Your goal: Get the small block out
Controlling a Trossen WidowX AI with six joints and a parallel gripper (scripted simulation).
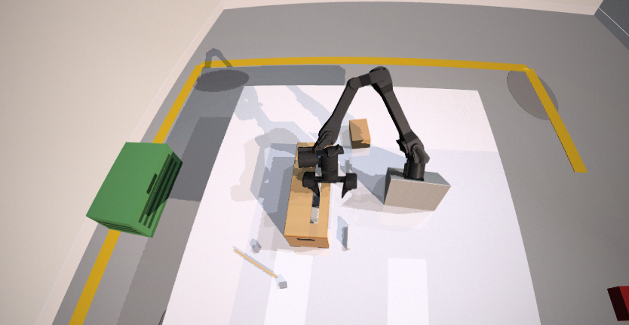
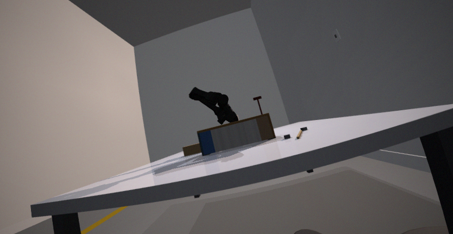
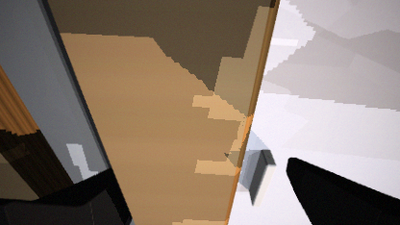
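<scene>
The fingers [image 1: 330,192] stand apart, seemingly over the box [image 1: 301,216] [image 2: 236,136] [image 3: 144,120]; the block's position is hard to tell.

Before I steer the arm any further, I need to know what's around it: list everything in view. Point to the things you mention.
long box: one, tan wood, on the table under the gripper [image 1: 306,223] [image 2: 268,127] [image 3: 144,144]
small box: one, tan, on the table beyond the long box [image 1: 359,131] [image 2: 190,150]
stick: one, tan, on the table near the long box's slotted end [image 1: 255,262] [image 2: 299,134]
small blocks: two, grey, one by each end of the stick [image 1: 282,281] [image 2: 303,128]
thin upright piece: one, pale, beside the long box [image 1: 348,237] [image 3: 263,180]
table: one, white top [image 1: 461,234] [image 2: 348,131]
crate: one, green, left in the top view [image 1: 127,182]
red object: one, cut off at the top view's right edge [image 1: 619,302]
arm: one, black, on a grey pedestal [image 1: 396,106] [image 2: 206,97]
gripper: one, black, open, above the long box [image 1: 329,192]
</scene>
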